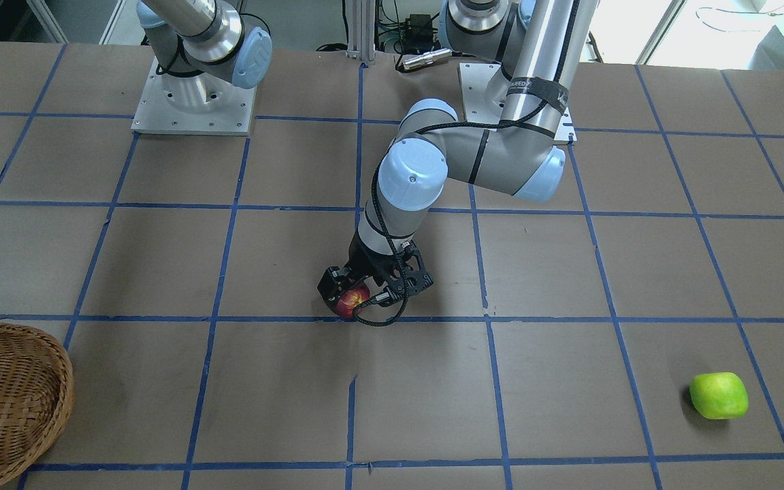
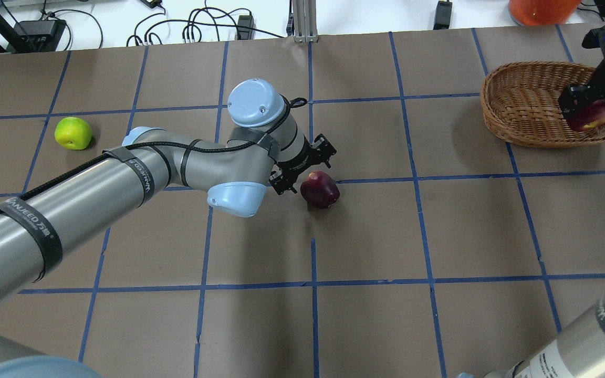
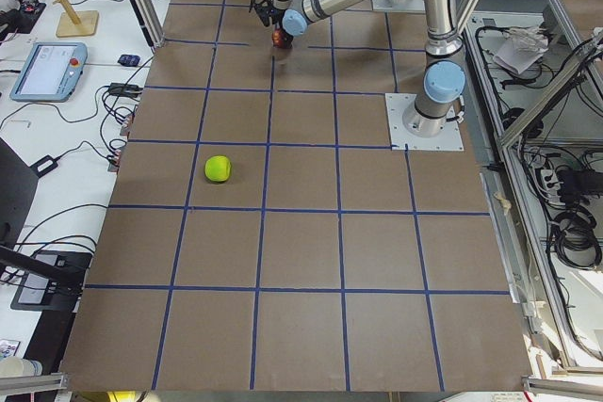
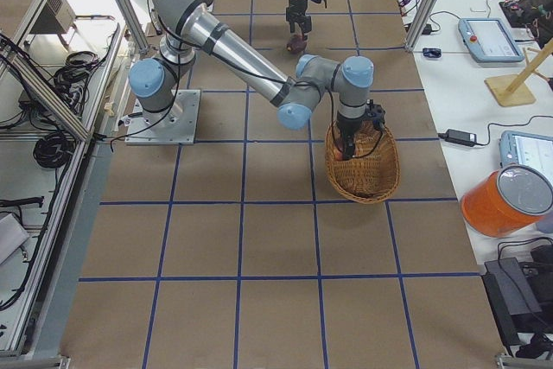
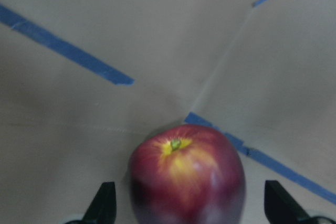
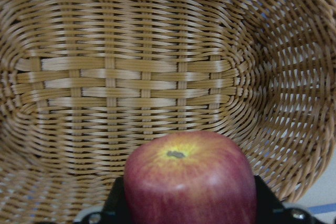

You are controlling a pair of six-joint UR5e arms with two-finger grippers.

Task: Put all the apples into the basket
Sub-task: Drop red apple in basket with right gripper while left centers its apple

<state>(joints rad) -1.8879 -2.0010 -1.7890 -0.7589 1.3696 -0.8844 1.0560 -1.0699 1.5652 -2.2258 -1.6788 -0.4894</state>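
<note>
Wicker basket (image 2: 523,105), round, woven. Clamps smooth red apple (image 6: 190,182) in right fingers (image 6: 113,203), wrist down over it. Straddles glossy maroon apple (image 2: 320,189) on table (image 2: 439,236), left fingers (image 5: 105,203) apart. Green apple (image 2: 73,133) well apart.

In your overhead view, the basket (image 2: 523,113) sits upper right on the tabletop (image 2: 439,236), one apple (image 2: 588,116) held above its right half; another apple (image 2: 320,189) lies at centre, the third apple (image 2: 73,133) far left.

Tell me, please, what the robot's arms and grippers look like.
The left arm and right arm are silver-grey tubes with pale blue joint caps. A black cable runs along the left one under white-lettered black straps. The left gripper and right gripper are black.
</note>
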